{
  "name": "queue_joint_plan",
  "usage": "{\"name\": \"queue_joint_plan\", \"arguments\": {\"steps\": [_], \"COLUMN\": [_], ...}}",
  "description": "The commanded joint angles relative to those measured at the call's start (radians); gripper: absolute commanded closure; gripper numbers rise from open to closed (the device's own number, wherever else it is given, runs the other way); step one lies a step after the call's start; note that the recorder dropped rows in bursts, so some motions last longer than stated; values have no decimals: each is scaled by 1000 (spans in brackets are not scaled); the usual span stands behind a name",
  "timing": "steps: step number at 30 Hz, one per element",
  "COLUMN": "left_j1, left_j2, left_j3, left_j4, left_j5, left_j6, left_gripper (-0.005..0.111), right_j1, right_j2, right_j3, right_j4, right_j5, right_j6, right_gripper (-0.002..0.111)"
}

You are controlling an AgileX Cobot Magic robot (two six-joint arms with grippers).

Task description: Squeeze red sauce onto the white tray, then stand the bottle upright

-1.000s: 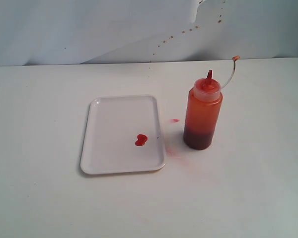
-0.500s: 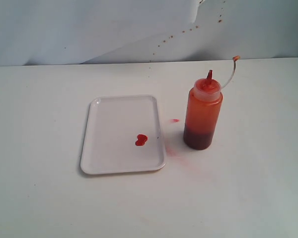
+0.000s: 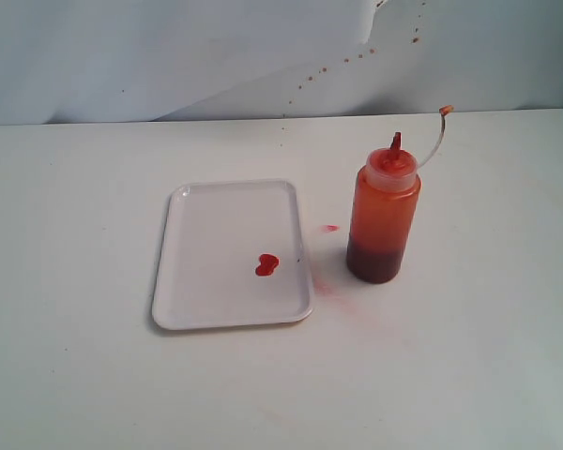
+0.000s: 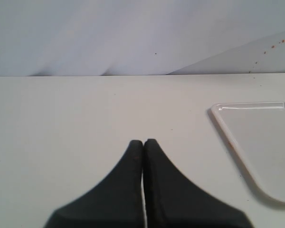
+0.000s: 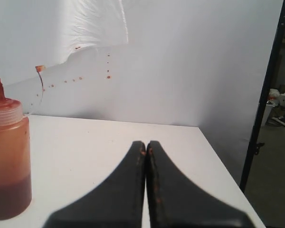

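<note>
The left pincer and right pincer are each pressed together, nothing held. The bottle is stood upright on the desk, apart from the right pincer; red sauce is seen on the white tray, apart from the left pincer.
</note>
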Motion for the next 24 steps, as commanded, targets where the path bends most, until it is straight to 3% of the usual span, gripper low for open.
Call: {"name": "queue_joint_plan", "arguments": {"steps": [1,19,24], "left_j1": [2,2,2], "left_j2": [-4,-4,-4], "left_j3": [4,4,4], "left_j4": [-4,-4,-4], "left_j5": [-4,-4,-4], "left_j6": [-6,-6,-6], "left_gripper": [107,107,107], "right_j1": [-8,-8,39], "right_j2": [-19,-46,-46], "right_j3": [3,3,3], "right_j4": [6,0,0], "right_j5": [-2,263,297], "right_j6": [1,29,29], "right_gripper": [108,108,108]}}
